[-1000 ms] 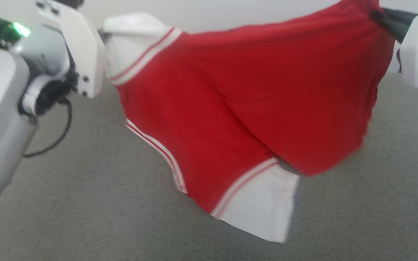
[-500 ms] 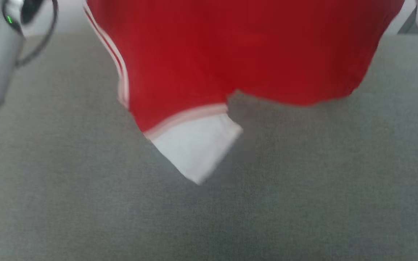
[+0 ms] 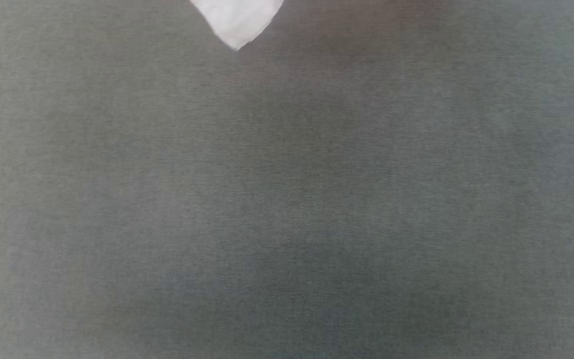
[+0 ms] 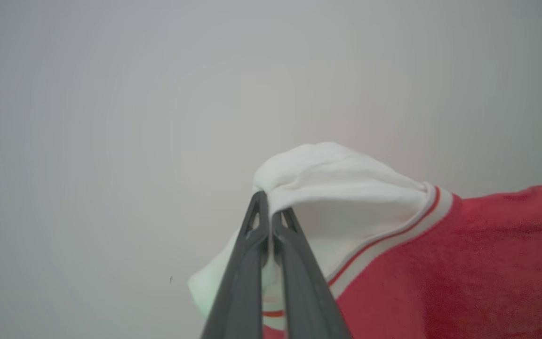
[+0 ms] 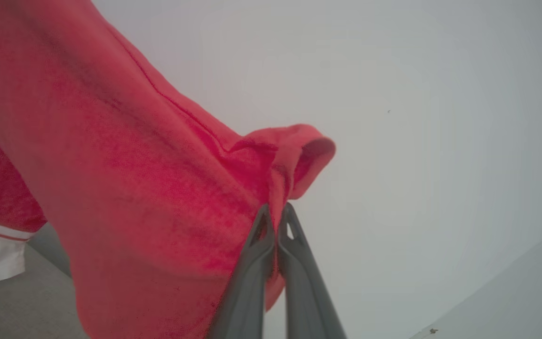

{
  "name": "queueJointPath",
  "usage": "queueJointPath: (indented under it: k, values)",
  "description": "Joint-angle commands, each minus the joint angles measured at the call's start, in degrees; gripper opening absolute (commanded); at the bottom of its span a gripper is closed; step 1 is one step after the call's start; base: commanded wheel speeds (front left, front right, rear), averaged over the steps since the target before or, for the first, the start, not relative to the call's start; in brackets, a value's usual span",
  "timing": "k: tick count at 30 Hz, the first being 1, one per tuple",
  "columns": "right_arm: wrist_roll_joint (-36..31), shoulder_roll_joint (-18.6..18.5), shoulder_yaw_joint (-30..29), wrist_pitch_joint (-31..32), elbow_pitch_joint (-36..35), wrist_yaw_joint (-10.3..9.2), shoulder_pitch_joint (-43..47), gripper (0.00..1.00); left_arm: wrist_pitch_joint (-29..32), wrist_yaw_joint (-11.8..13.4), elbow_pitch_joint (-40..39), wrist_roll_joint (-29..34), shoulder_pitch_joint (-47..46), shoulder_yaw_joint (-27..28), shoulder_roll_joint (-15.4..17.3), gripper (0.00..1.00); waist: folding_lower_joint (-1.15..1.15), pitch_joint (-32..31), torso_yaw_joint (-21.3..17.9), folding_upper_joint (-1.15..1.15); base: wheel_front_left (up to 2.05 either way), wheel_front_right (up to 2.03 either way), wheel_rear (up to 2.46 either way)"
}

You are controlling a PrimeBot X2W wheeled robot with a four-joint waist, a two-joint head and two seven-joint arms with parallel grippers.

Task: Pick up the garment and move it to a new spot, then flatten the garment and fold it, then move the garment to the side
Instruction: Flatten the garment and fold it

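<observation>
Left wrist view shows my left gripper (image 4: 265, 205) pinched tight on a white corner of the garment (image 4: 464, 263). My right gripper (image 5: 275, 212) is pinched tight on a red edge. The garment hangs between them, high above the grey surface (image 3: 287, 199), and a white tip (image 3: 237, 22) dangles over its far part. I think I should hold both pinches tight, pull the top edge straight, and lower it slowly so it lands flat.

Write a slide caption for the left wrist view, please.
Left gripper pinching the red garment by its bunched white panel, beside the striped trim.
</observation>
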Motion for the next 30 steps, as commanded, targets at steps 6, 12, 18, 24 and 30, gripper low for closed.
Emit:
queueJointPath:
  k: [6,12,18,24,30]
  values:
    - [-0.7,1.3,1.1,-0.6,2.7,-0.1,6.6,0.0,-1.1,-7.0,4.5,-1.9,5.2,-2.9,-2.5,0.0,0.0,-0.9,2.2,0.0,0.0,0.0,0.0]
    - [3.6,0.2,5.2,1.1,1.3,-0.1,16.6,0.0,4.6,-10.3,4.4,-7.2,16.8,-6.5,-2.5,0.0,0.0,-4.3,3.5,0.0,0.0,0.0,0.0]
    - [9.0,-1.2,7.7,3.9,-1.8,-0.1,24.8,0.0,13.3,-10.6,-1.1,-14.7,28.3,-9.3,-0.7,0.0,0.0,-7.5,4.1,0.0,0.0,0.0,0.0]
    - [14.9,-3.6,9.1,7.2,-6.6,-0.1,32.7,0.0,21.1,-9.9,-9.7,-22.1,40.2,-9.3,3.1,0.0,0.0,-10.3,4.6,0.0,0.0,0.0,0.0]
    - [20.3,-7.6,11.1,10.7,-14.7,-0.1,41.0,0.0,28.0,-4.3,-21.8,-26.2,52.7,-10.0,7.7,0.0,0.0,-13.0,5.0,0.0,0.0,0.0,0.0]
